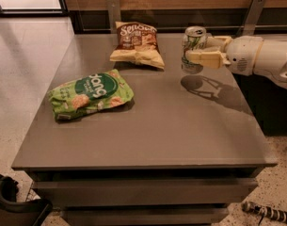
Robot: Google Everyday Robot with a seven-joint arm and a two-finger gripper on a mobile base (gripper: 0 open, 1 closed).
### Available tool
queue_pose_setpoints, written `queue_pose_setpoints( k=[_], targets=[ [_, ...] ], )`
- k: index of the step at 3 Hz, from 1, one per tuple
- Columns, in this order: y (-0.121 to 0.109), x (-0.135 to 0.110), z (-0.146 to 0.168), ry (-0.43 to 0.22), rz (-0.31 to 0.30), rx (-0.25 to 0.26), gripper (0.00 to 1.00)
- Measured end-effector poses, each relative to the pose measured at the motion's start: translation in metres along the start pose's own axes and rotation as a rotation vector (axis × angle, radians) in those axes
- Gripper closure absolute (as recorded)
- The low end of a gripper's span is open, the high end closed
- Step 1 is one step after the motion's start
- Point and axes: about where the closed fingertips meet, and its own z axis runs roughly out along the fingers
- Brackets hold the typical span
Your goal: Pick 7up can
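The 7up can (193, 48), white and silver with green markings and a silver top, hangs upright above the right rear part of the grey table (147, 131). Its shadow falls on the table below it. My gripper (195, 52) reaches in from the right on a white arm (260, 58) and is shut on the can, with one cream finger (206, 58) across its front side and the other behind it.
A green chip bag (90, 94) lies at the table's left middle. A brown chip bag (137, 44) lies at the back centre. A wooden wall with metal brackets runs behind the table. The floor lies to the left.
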Motion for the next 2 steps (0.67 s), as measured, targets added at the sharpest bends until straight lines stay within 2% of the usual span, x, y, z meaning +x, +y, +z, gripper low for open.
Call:
queue_pose_setpoints(
  k=[1, 2],
  targets=[
    [0.003, -0.034, -0.005, 0.022, -0.043, 0.015, 1.00],
    [0.004, -0.049, -0.008, 0.021, -0.061, 0.019, 1.00]
  ],
)
